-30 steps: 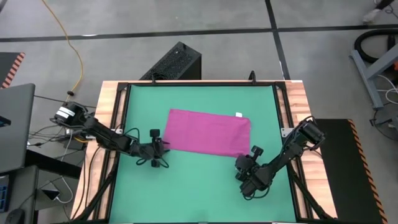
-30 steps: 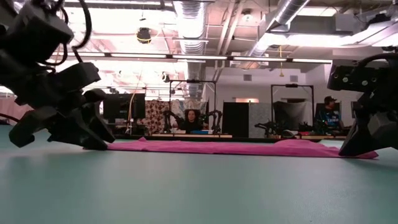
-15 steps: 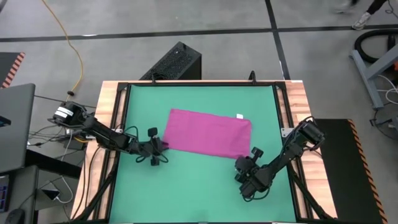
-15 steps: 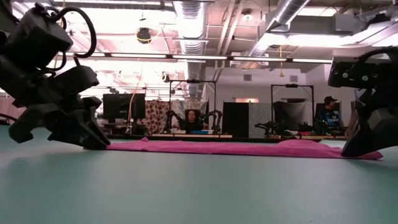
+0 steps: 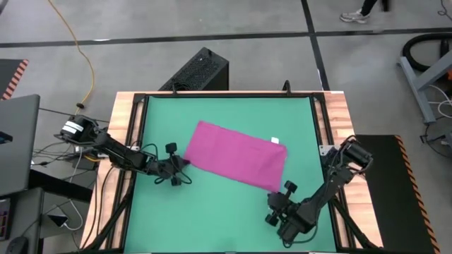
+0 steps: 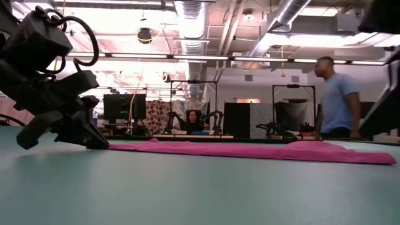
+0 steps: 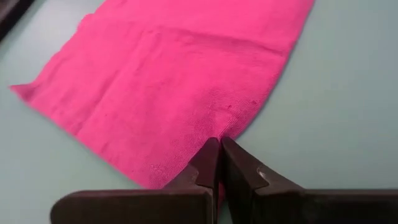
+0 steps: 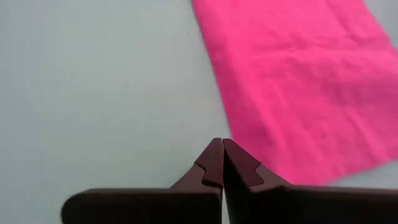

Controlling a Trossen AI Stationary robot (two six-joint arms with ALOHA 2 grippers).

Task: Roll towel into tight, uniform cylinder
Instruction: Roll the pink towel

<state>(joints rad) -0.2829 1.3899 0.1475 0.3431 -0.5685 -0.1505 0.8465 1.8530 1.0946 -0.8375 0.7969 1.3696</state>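
My left jaws (image 7: 219, 152) were clamped together on the towel (image 5: 236, 154), pinching its near corner at the edge closest to my left arm. In the left wrist view the pink cloth reached right up to the fingertips and was nipped between them. In the low view the same jaws (image 6: 100, 144) sat low on the mat (image 5: 212, 219), at the towel's (image 6: 250, 150) end.

My right jaws (image 8: 222, 155) were together and held nothing. They hung over bare mat just beside the towel's (image 8: 298, 81) edge, apart from it. From above, the right gripper (image 5: 272, 215) stood near the front of the tabletop (image 5: 339, 113), below the towel's lower right corner.

The towel lay flat and unrolled on the middle of the green mat, skewed, its long sides sloping down toward my right. A small white tag (image 5: 276, 140) showed at its far right corner.

A person (image 6: 334, 97) stood in the room behind the tabletop.
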